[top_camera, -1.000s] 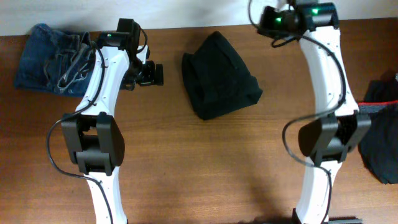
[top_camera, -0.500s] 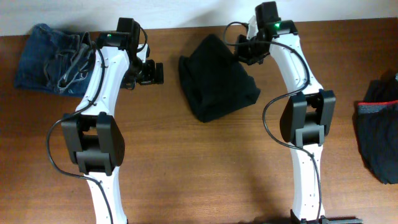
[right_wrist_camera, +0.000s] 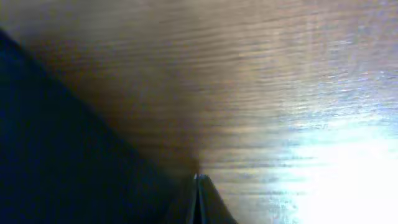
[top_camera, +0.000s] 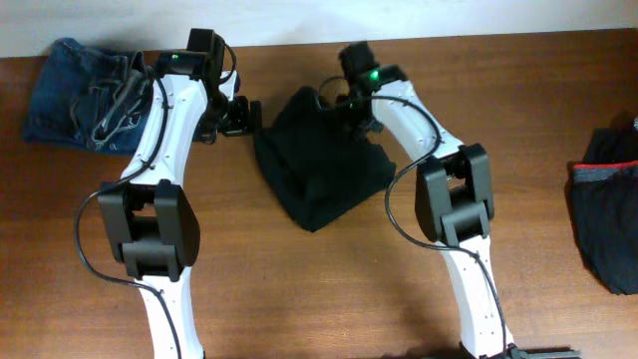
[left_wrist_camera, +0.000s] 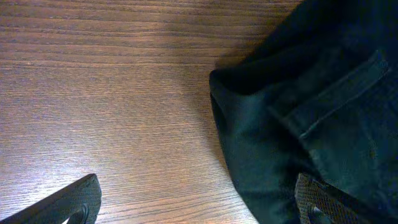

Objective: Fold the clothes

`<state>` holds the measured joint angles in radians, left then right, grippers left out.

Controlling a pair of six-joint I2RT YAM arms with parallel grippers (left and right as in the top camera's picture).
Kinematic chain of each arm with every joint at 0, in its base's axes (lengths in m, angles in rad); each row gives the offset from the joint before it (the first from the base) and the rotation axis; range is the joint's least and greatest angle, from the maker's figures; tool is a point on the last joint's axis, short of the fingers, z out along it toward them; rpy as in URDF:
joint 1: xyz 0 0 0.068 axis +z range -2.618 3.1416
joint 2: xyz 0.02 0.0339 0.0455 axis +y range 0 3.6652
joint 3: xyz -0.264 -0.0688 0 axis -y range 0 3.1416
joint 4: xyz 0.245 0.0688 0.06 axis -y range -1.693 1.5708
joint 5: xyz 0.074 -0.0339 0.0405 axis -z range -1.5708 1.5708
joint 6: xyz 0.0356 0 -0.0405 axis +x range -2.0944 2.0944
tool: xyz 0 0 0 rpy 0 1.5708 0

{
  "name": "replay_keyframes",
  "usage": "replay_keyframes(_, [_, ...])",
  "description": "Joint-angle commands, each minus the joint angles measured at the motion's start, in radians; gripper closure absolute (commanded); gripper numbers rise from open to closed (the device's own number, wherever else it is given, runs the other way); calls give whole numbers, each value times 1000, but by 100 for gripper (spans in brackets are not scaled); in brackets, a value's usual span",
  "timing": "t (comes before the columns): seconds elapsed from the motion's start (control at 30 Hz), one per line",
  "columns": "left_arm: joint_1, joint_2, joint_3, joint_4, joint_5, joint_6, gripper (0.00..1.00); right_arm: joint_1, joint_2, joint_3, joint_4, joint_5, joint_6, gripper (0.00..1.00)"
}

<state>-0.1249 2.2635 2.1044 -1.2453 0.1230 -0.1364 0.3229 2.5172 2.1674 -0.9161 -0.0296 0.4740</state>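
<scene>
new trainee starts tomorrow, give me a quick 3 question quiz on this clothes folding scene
1. True or false: the left gripper is open at the edge of the black trousers.
2. Where on the table do the blue jeans lie? A. far left corner B. centre C. right edge
3. Fill in: the ___ gripper is shut, its tips at the edge of the dark fabric.
Key: 1 true; 2 A; 3 right gripper
</scene>
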Motion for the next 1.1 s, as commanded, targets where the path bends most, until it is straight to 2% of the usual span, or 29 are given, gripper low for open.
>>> replay_keyframes(0.0, [0,-32,-6,-5,10,-5,1,30,27,-72,11,80,66,96])
replay_keyframes(0.3, [21,-32,-6,-8,15,-5,1,-16,-100,17,-127,139,55,96])
replay_keyframes(0.4, [-1,-32,-6,-24,117,84,1,-24,-167,31,-163,177,54,95])
replay_keyframes(0.5, [-39,-37,-6,-27,179,151,1,-39,-225,33,-183,198,39,83])
replay_keyframes(0.53, [-54,-42,-6,-27,178,158,1,-46,-244,33,-188,196,24,72])
replay_keyframes(0.6, [-103,-65,-6,-27,179,188,2,-74,-283,33,-213,196,9,57])
replay_keyframes(0.63, [-127,-77,-6,-26,180,192,5,-91,-296,33,-229,192,9,55])
replay_keyframes(0.77, [-225,-122,-6,-2,181,190,26,-207,-319,33,-285,66,0,54])
replay_keyframes(0.8, [-244,-122,-6,2,180,190,38,-240,-318,33,-298,32,-8,54])
replay_keyframes(0.87, [-269,-119,-16,-8,181,179,70,-303,-318,33,-322,-18,-14,56])
replay_keyframes(0.97, [-292,-119,-56,-3,190,174,98,-378,-318,33,-335,-137,-65,61])
replay_keyframes(1.07, [-306,-119,-153,34,223,174,99,-432,-318,33,-357,-185,-83,65])
